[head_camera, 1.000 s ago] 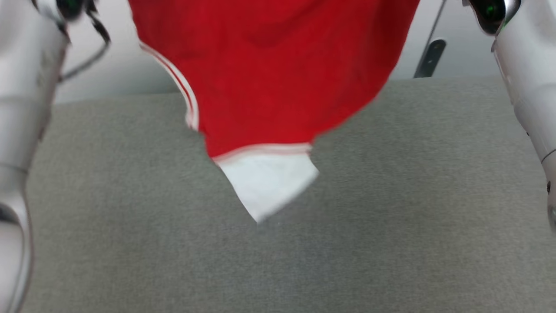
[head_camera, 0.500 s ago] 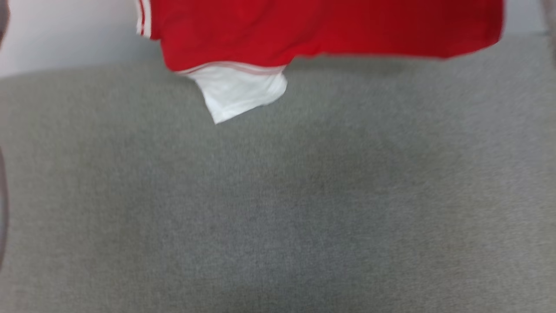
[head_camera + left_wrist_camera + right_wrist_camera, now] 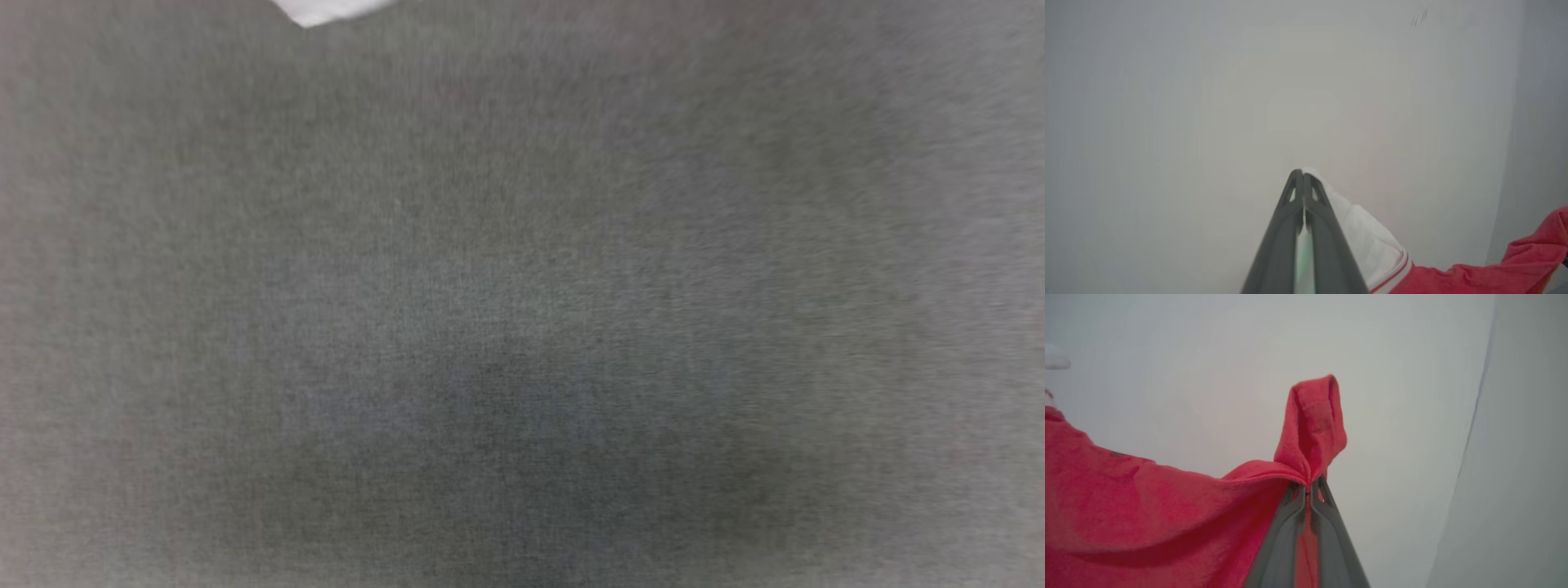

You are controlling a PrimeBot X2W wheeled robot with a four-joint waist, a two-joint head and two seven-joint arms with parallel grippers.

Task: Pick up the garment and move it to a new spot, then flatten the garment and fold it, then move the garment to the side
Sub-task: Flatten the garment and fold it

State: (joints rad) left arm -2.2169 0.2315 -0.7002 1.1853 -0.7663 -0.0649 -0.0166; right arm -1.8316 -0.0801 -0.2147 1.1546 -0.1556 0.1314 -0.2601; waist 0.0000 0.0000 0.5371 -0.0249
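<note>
Garment (image 3: 1453, 279) sleeve (image 3: 1363, 232) in left tool (image 3: 1303, 173)

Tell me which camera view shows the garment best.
The right wrist view: the garment spreads wide and red, a corner pinched in the right gripper. The left wrist view has a white sleeve clamped by the left gripper. The head view catches a white tip at its top edge.

Soft even light, blurred head view, dim shadow patch

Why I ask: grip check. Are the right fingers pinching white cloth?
No, the right fingers clamp red fabric of the garment.
</note>
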